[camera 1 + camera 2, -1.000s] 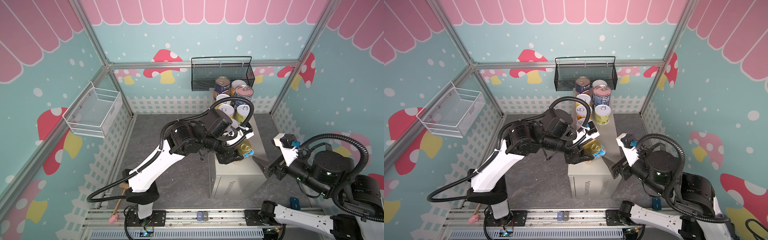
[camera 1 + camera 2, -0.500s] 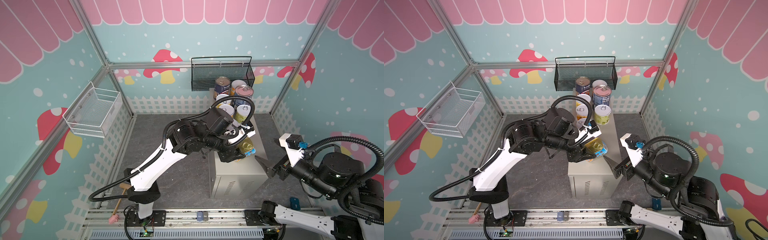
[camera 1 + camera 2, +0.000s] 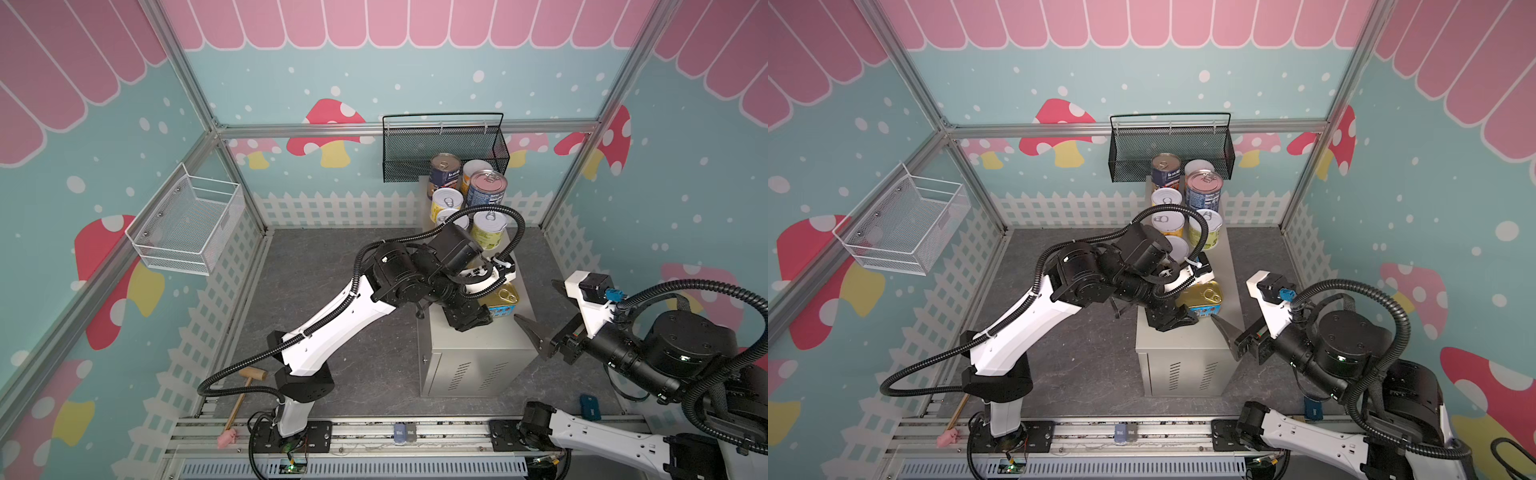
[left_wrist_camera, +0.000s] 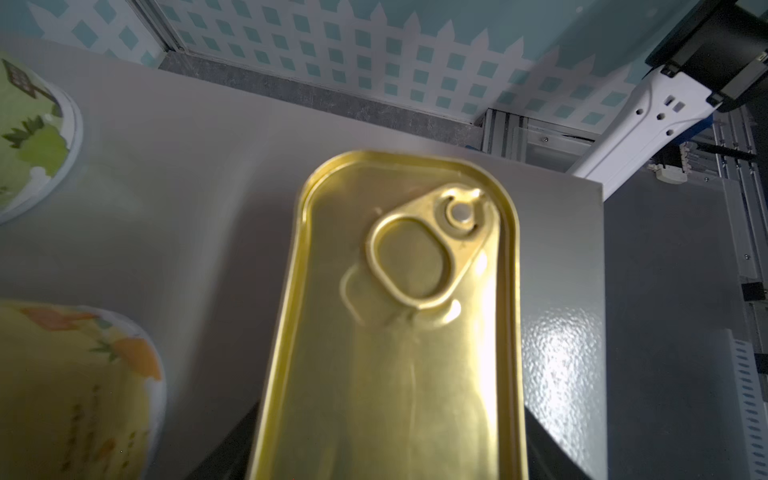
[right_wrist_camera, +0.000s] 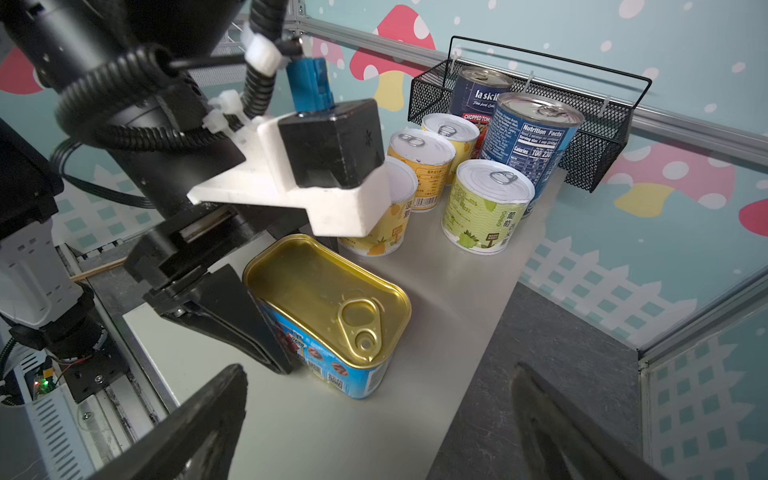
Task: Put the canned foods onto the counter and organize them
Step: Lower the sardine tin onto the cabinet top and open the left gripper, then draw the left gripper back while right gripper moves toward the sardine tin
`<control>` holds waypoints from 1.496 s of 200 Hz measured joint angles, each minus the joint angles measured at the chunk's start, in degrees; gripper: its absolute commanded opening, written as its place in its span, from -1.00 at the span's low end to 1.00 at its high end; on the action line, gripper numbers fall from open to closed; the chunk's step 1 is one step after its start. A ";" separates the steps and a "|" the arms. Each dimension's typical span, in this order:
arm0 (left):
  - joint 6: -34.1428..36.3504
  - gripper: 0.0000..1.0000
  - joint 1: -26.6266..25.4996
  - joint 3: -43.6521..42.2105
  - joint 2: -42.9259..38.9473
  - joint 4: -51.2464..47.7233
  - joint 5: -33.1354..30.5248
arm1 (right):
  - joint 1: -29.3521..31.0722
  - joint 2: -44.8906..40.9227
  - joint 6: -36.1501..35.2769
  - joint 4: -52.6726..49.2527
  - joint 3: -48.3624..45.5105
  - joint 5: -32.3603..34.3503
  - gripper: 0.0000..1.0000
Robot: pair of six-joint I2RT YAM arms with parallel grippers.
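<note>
Gold rectangular tin (image 5: 328, 307) stands on the bench's (image 5: 457, 270) front half, long axis running between the jaws of the left pincer (image 3: 486, 307), grip unclear; right pincer (image 5: 374, 428), jaws wide apart, hovers beside.

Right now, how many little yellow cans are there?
5 yellow cans on the counter: three in line, the nearest half under the left arm; one beside; one behind a blue can.

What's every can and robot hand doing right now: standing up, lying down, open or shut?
gold tin: lid up on the counter, unopened.
yellow cans: upright on the counter.
blue cans: upright, lids sealed.
left gripper: around the gold tin; grip unclear.
right gripper: open, empty.
</note>
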 measured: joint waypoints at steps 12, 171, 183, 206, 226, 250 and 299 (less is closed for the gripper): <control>0.04 0.50 0.00 0.00 -0.20 -0.09 0.04 | 0.00 -0.33 -0.07 0.85 -1.62 -0.17 0.99; -5.09 0.59 0.00 -34.27 -25.83 18.08 -8.55 | 0.00 -2.01 -2.93 12.52 -12.94 1.33 0.99; -5.73 0.59 0.00 -35.50 -25.81 19.98 -10.78 | 0.00 -2.01 -2.86 12.52 -12.94 1.64 0.98; -6.45 0.59 0.00 -35.89 -25.66 22.84 -13.07 | 0.00 -2.01 -2.89 12.57 -12.94 1.68 0.99; -7.26 0.59 0.00 -35.89 -25.33 24.96 -13.62 | 0.00 -1.97 -2.99 12.48 -12.94 2.16 0.99; -8.26 0.59 0.00 -35.85 -24.06 27.02 -13.60 | 0.00 -1.68 -2.84 12.37 -12.68 3.78 0.99; -10.01 0.59 0.00 -36.13 -22.69 30.03 -14.99 | 0.00 -1.44 -0.94 11.82 -12.02 6.80 0.99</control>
